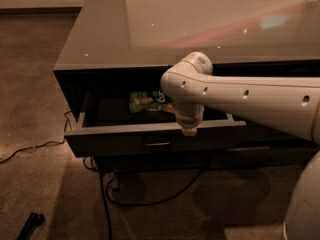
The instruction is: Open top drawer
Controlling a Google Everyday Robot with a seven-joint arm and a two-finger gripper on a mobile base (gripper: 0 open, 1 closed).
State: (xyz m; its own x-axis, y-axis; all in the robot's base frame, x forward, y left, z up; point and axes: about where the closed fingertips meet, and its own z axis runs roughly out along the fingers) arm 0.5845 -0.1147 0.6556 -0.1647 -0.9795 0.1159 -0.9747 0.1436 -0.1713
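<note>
Brown carpet (40,84) all around. On it, a dark cabinet (110,39) with a shiny flat top. From the right, a fat white arm (250,101) reaching across the front. Under the shiny top, the top drawer (110,144), sticking well out, grey inside showing. Below, a black cable (150,200) on the floor. At the back of the drawer, a green packet (145,101). At the drawer's front edge, the gripper (189,130), open a little; cannot tell whether gripping anything. Just left, the small metal pull (156,143).
</note>
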